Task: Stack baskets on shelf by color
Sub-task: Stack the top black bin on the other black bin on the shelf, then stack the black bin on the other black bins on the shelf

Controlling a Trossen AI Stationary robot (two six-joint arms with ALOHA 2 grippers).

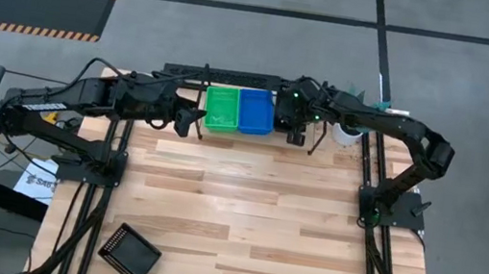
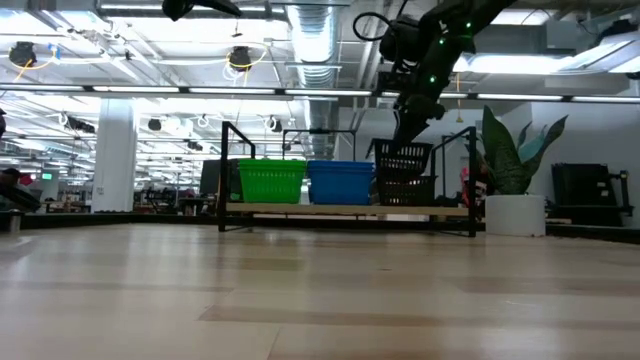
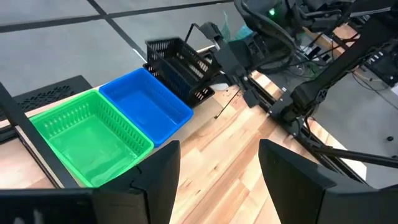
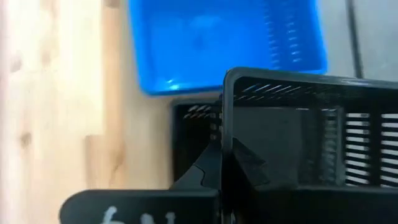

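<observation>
Right gripper [image 2: 405, 135] at 12 o'clock clenches a tilted black basket [image 2: 402, 158], hiding the black one beneath; left gripper [image 3: 217, 165] released; shelf [image 2: 350, 208] partly hidden

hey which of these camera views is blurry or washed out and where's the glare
Right wrist view: soft, the blue basket and table behind the held black basket are out of focus. Low view: bright ceiling lights glare above the shelf, leaving the right gripper dark. High view: evenly lit, pale sheen on the table.
</observation>
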